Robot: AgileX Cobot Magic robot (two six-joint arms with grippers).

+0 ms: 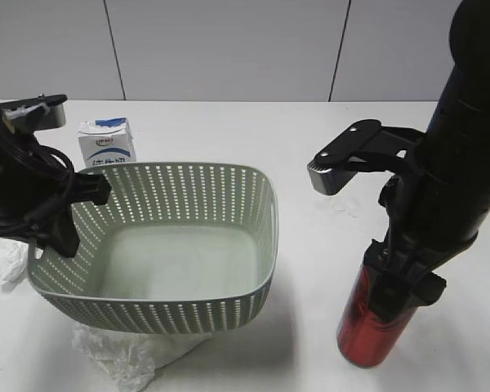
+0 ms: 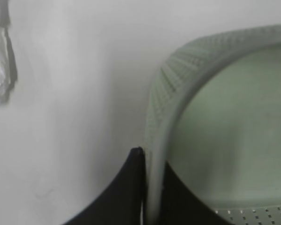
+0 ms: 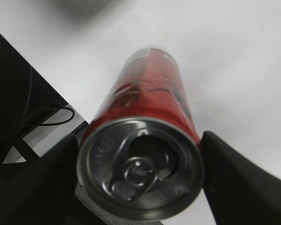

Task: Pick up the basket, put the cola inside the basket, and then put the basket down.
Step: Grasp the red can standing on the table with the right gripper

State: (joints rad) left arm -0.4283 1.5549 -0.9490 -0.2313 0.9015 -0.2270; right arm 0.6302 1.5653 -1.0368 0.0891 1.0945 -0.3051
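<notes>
Cola [image 1: 374, 322] stands nearly upright to the right of the basket [image 1: 188, 314], its long axis close to vertical and leaning slightly, silver pull-tab top up under the right gripper [image 1: 404, 273]. That gripper's 2 dark fingers [image 3: 234, 187] press against opposite sides of the can's upper end, pinching it. The can [image 3: 150, 101] is a slim, glossy red metal cylinder with dark markings. The basket, pale sage-green plastic, is rectangular with rounded corners and rows of small slots through its walls, opening upward; its left side sits higher than its right. The left gripper [image 1: 65, 216] clamps that left wall, 1 finger [image 2: 126, 187] outside and 1 inside. A white-and-blue milk carton [image 1: 106, 144] stands just behind the basket.
</notes>
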